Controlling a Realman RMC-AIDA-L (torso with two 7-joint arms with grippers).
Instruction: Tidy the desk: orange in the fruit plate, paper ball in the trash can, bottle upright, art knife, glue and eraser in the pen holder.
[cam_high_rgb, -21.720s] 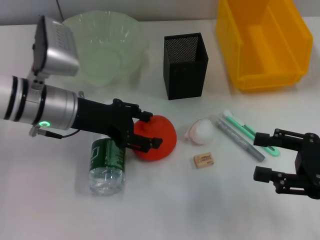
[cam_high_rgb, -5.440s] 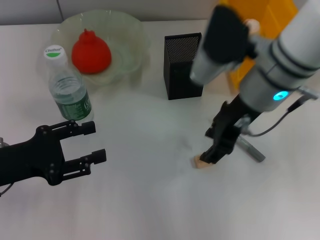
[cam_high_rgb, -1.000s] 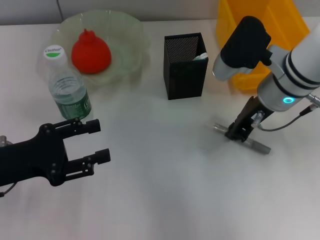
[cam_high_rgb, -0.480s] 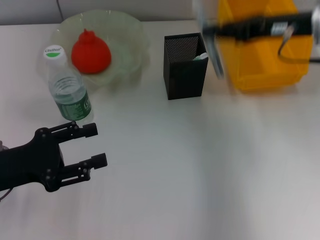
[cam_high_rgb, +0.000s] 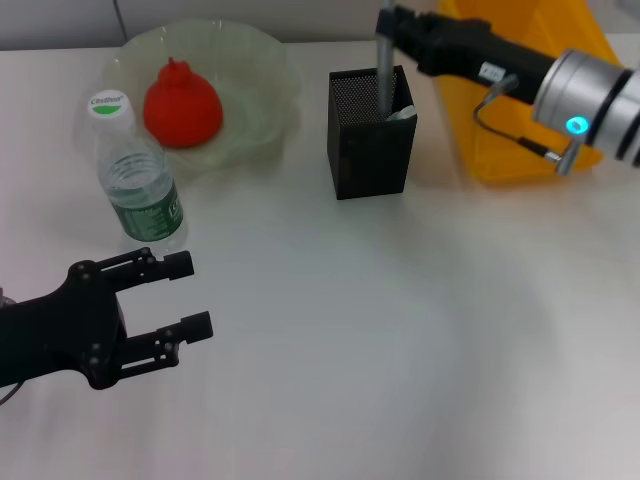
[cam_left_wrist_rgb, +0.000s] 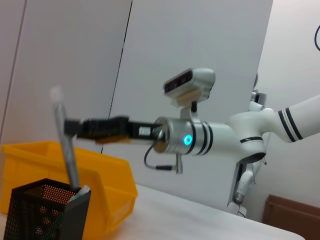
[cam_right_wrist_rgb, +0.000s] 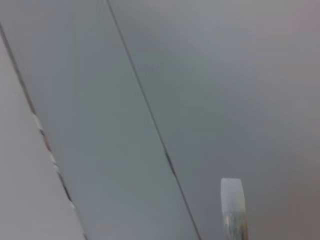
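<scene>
Lifted from the desk, the glue stick (cam_high_rgb: 384, 70) now stands upright in the pen holder (cam_high_rgb: 371, 150).

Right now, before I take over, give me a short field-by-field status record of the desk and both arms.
right end effector: above the pen holder, gripping the grey stick upright
grey stick: lower end inside the pen holder
left end effector: open, idle, low over the near desk
orange: in the fruit plate
bottle: upright beside the plate
yellow bin: behind the right arm
</scene>
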